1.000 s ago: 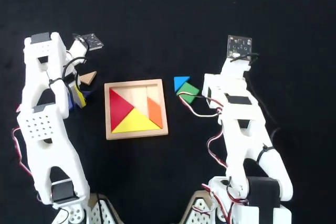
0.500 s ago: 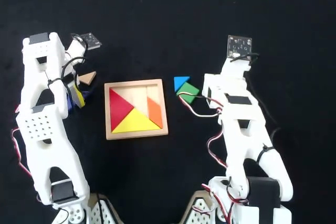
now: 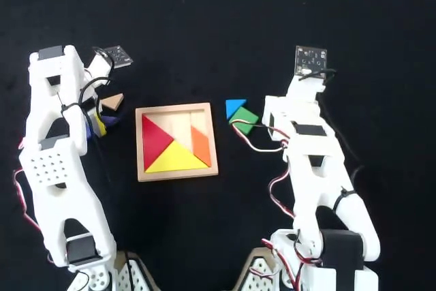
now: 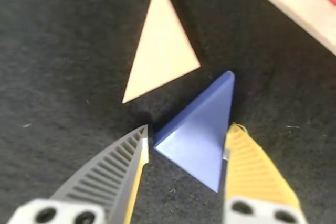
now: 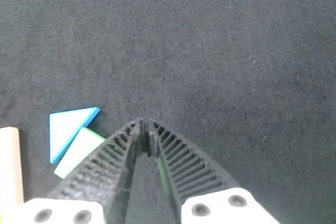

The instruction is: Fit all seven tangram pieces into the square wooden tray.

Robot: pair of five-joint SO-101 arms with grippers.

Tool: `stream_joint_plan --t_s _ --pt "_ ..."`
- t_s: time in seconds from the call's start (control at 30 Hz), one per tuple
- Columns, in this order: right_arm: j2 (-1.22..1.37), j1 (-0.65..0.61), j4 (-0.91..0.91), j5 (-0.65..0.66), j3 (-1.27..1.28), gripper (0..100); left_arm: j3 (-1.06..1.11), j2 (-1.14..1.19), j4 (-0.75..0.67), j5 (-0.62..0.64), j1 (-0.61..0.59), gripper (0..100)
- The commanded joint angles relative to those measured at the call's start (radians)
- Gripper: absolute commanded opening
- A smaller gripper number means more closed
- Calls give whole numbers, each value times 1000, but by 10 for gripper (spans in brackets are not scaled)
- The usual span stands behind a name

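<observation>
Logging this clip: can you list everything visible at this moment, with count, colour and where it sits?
wooden tray: one, pale wood, square, at the middle of the table
red triangle: one, in the tray, against its left side
yellow triangle: one, in the tray, along its near edge
orange piece: one, in the tray, at its right side
light blue triangle: one, on the cloth just right of the tray
green piece: one, touching the light blue triangle
tan triangle: one, on the cloth left of the tray
dark blue triangle: one, beside the tan triangle
cloth: one, black, covering the table
left hand: closing on the dark blue triangle
right hand: shut, empty, by the green piece
</observation>
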Motion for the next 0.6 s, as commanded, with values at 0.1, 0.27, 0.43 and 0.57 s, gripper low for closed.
stream_joint_plan --t_s 0.1,0.27,0.43,0.57 --pt "-45 -17 -20 0 -13 12 4 -2 -12 -12 -4 137" --pt "-50 -14 -20 0 -12 12 -111 -40 152 -12 25 134" --pt "-51 -11 -20 0 -12 12 -263 -130 307 -12 82 134" --pt "-51 -8 -20 0 -13 12 -266 -244 305 -21 145 137"
